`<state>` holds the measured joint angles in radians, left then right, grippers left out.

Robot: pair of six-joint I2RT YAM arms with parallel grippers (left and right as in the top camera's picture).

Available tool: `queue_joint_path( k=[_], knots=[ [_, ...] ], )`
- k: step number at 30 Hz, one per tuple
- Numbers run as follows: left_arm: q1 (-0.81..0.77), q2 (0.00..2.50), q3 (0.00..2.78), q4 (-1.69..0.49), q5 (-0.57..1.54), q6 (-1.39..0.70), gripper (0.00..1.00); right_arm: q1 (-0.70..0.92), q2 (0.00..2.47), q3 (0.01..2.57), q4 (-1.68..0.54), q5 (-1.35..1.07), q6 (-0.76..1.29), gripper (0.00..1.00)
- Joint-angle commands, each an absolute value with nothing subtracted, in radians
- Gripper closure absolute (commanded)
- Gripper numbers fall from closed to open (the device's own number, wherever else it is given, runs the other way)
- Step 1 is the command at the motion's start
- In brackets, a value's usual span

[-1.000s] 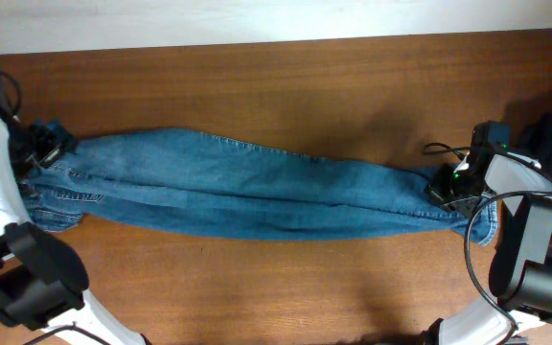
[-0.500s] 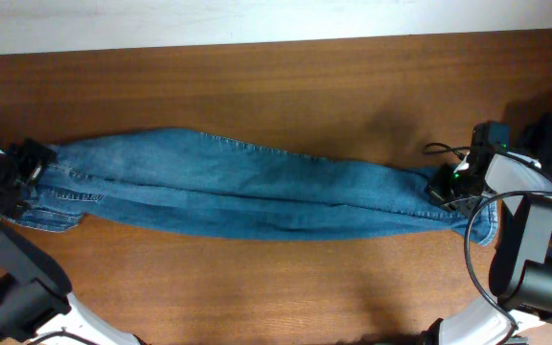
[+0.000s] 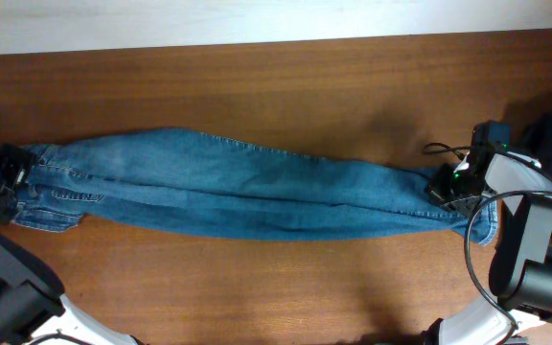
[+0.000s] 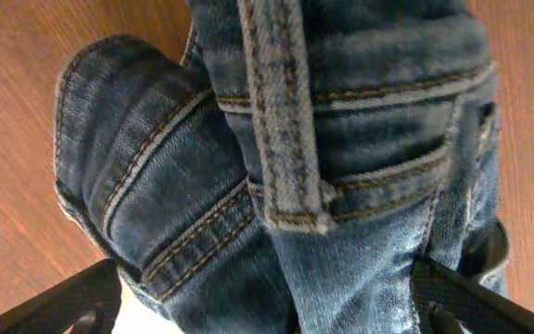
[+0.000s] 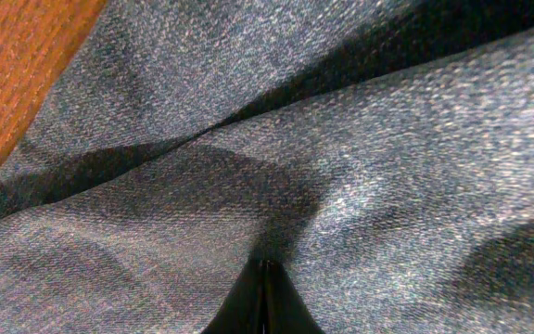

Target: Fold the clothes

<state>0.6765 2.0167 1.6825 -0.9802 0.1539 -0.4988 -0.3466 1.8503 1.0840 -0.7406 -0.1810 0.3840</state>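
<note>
The jeans (image 3: 257, 196) lie stretched along the desk (image 3: 257, 86) with their long axis running left to right. The waist end reaches the left claw (image 3: 8, 175), which hovers fully open above it and holds nothing (a belt loop (image 4: 286, 111) fills its camera). The leg ends sit at the right, pinched in the closed right claw (image 3: 446, 188). Since a second ago the left claw has backed off leftward and nearer along the waist, while the right one has not moved.
</note>
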Motion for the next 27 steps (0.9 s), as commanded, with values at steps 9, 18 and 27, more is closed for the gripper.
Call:
queue_joint_path(
  k=[9, 18, 27],
  knots=[
    [0.680, 2.088, 1.670, -0.914, 0.173, -0.512, 0.20, -0.376, 1.906, 1.051, -0.770, -0.033, 0.374, 0.96],
    [0.712, 2.117, 1.671, -0.870, 0.177, -0.484, 0.99, -0.376, 1.906, 1.051, -0.770, -0.032, 0.374, 0.96],
    [0.723, 2.115, 1.962, -0.964, 0.338, -0.313, 0.99, -0.376, 1.906, 1.051, -0.780, -0.032, 0.374, 0.96]
  ],
)
